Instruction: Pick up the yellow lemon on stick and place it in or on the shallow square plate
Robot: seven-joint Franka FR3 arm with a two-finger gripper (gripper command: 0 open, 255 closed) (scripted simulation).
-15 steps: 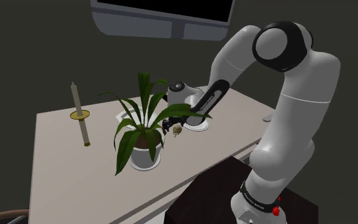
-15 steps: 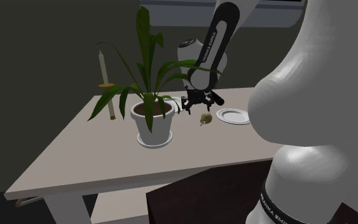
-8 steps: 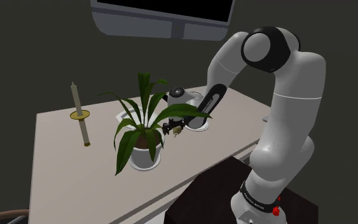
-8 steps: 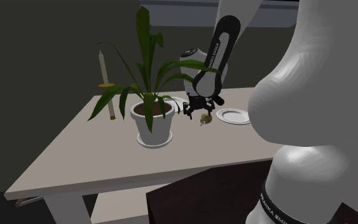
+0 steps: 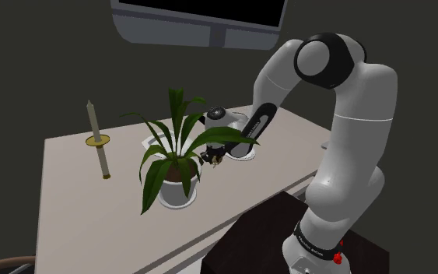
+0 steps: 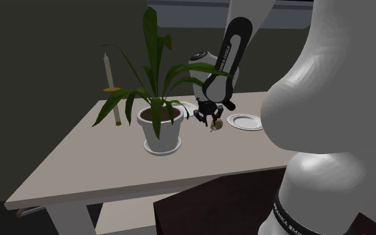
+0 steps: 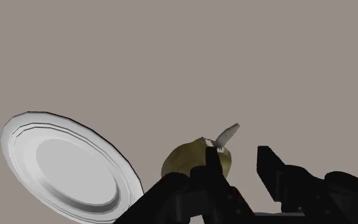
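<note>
The yellow-brown lemon (image 7: 187, 162) with its short white stick (image 7: 228, 133) lies on the table between the potted plant and a round plate. My black gripper (image 7: 238, 159) is down over it, and one finger (image 7: 212, 168) overlaps the fruit. The fingers stand narrowly apart, bare table shows in the gap, and the stick's tip is just beyond the gap. The gripper (image 5: 213, 158) sits at the lemon (image 5: 218, 159) in the shoulder view, as does the gripper (image 6: 213, 123) at the lemon (image 6: 214, 125) in the second exterior view. The white square plate (image 5: 150, 142) lies behind the plant, partly hidden by leaves.
A potted plant (image 5: 176, 175) with long leaves stands right beside the gripper. A round white plate (image 6: 244, 121) lies on the lemon's other side. A tall candle (image 5: 97, 140) stands near the table's far corner. A monitor (image 5: 201, 19) hangs behind the table.
The gripper came down from above the lemon to its level. Its fingers, wide apart before, have drawn in closer together. The lemon has not moved.
</note>
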